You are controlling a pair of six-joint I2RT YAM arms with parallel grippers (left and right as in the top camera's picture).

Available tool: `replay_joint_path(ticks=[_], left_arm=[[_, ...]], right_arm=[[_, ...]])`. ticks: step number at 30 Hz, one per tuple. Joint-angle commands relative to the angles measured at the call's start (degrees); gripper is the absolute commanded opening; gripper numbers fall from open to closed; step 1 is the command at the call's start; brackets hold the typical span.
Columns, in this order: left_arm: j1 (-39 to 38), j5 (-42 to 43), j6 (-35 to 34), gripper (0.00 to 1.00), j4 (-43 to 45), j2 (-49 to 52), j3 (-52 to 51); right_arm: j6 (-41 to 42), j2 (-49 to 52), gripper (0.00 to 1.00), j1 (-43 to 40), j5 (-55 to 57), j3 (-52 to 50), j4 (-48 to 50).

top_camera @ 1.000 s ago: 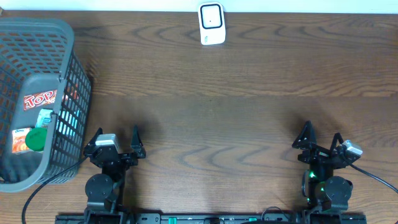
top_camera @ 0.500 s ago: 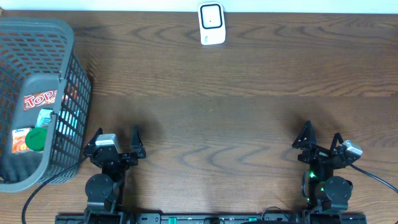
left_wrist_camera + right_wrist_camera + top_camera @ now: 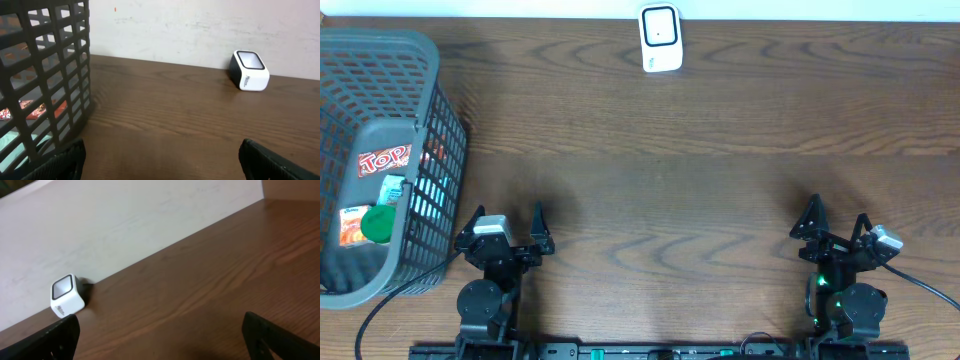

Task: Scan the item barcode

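One boxy white scanner (image 3: 660, 40), lattice basket (image 3: 445, 180).

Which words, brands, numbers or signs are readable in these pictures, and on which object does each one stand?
"Top": white letters on the red packet inside the grey basket.
Small dark print on the side of the white scanner: too small to read.
Label on the green-capped item in the basket: too blurred to read.
No other text is visible.
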Motion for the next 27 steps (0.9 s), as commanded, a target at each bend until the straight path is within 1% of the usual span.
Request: replay_joint_path(ticks=[1,27], left_arm=[[-0.20,0.55,0.35,0.98,-0.81,-0.50,-1.97],[-0.17,0.55,0.35,0.98,-0.31,-0.50,-1.97]], right_arm=[[0.42,-0.13,0.99,0.61,0.09,-0.04,-0.22],[0.42,-0.13,0.99,0.61,0.09,-0.04,-0.22]])
